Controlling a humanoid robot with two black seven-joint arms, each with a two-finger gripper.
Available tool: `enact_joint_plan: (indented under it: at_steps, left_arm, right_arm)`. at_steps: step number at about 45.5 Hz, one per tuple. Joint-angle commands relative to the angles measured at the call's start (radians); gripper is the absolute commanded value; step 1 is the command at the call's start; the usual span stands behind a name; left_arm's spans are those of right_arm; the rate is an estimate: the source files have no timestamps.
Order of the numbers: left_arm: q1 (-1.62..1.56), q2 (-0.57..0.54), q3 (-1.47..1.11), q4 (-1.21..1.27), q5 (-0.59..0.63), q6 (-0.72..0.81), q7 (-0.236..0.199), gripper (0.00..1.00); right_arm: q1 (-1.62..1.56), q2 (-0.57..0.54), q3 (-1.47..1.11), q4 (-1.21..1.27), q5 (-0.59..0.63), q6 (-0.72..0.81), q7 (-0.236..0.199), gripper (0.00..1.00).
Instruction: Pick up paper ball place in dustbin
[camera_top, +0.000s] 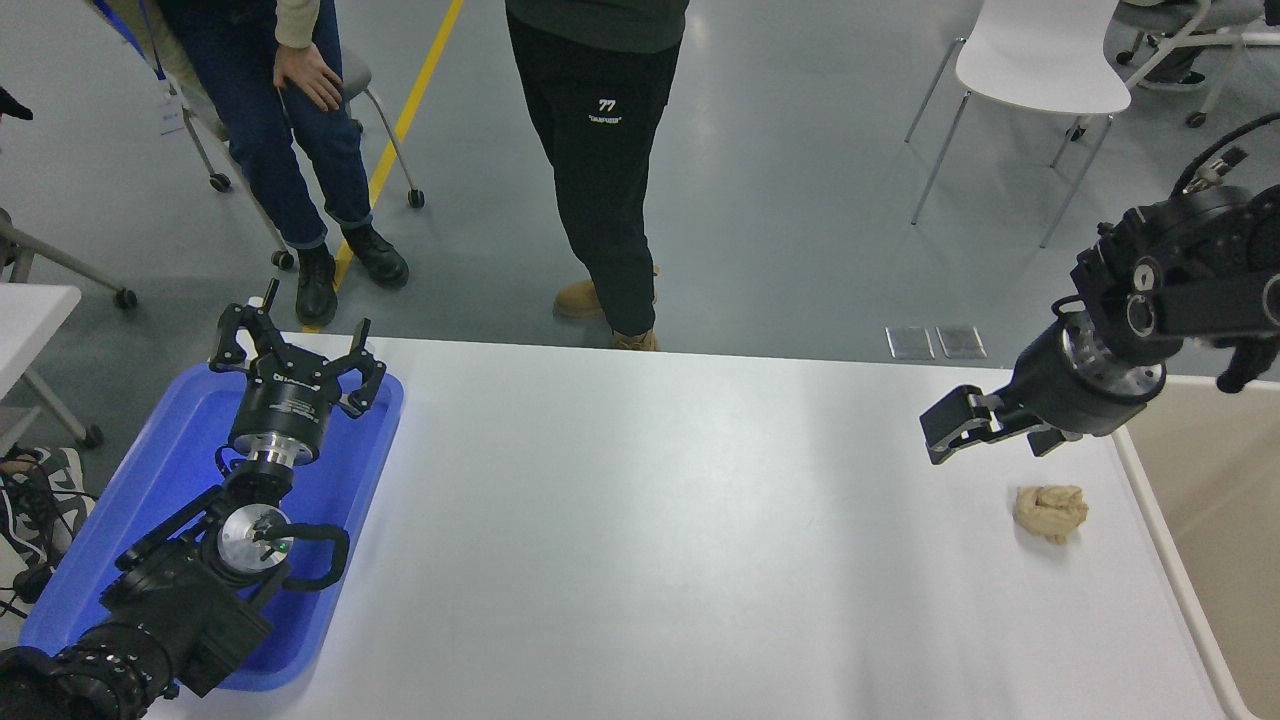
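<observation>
The paper ball (1050, 511), a small crumpled tan wad, lies on the white table (640, 540) near its right edge. The dustbin (1215, 520), beige with a pale rounded rim, stands just right of the table, partly cut off by the picture's edge. My right gripper (995, 430) is open and empty, held above the table up and to the left of the ball, apart from it. My left gripper (295, 355) is open and parked over the blue tray at the lower left.
A blue shallow tray (150, 500) sits at the table's left end under the left arm. Two people (600, 150) stand or sit beyond the far edge. A white chair (1040, 60) stands at the back right.
</observation>
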Motion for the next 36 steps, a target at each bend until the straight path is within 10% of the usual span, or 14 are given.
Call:
enact_joint_plan:
  at_steps: [1,36]
  left_arm:
    - [0.0,0.0,0.0,0.0,0.0,0.0,0.0,1.0]
    - [0.0,0.0,0.0,0.0,0.0,0.0,0.0,1.0]
  right_arm:
    - [-0.213,-0.067,-0.016,-0.253,-0.065,-0.08,0.0,1.0]
    - [-0.787,-0.198,0.412,-0.635,-0.177,-0.229,-0.004,1.0]
